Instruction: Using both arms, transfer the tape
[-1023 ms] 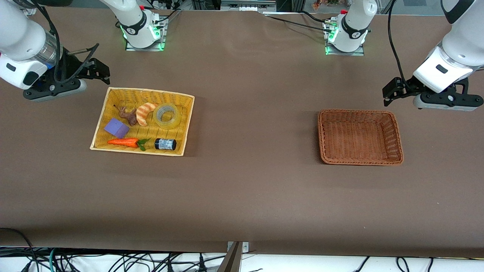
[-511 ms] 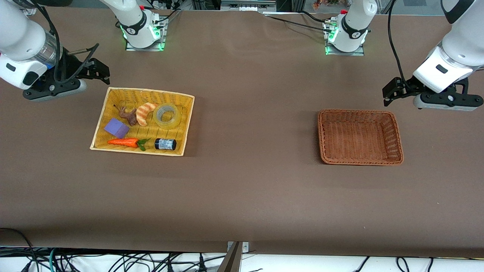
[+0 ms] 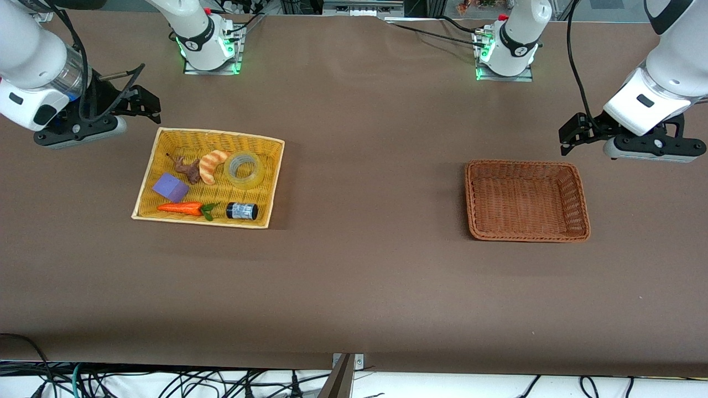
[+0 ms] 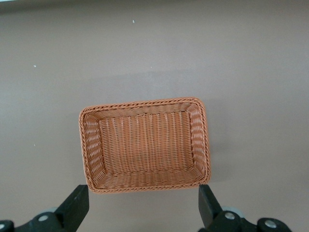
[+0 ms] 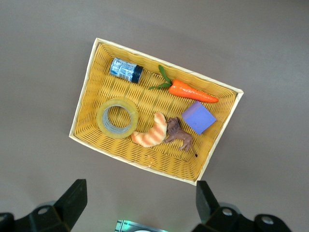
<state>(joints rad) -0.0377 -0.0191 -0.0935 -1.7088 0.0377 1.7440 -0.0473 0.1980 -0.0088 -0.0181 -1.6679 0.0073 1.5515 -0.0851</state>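
The tape (image 3: 244, 169), a translucent yellowish ring, lies flat in the yellow wicker basket (image 3: 275, 182) toward the right arm's end of the table. It also shows in the right wrist view (image 5: 118, 118). My right gripper (image 3: 149, 108) hangs open and empty over the bare table beside that basket's corner; its fingers (image 5: 75, 198) stand wide apart. My left gripper (image 3: 569, 135) hangs open and empty over the table beside the brown wicker basket (image 3: 469, 199), its fingers (image 4: 77, 205) wide apart. Both arms wait.
With the tape in the yellow basket are a croissant (image 3: 212, 165), a brown toy animal (image 3: 188, 168), a purple block (image 3: 170, 187), a carrot (image 3: 181, 208) and a small dark jar (image 3: 241, 210). The brown basket (image 4: 145, 104) holds nothing.
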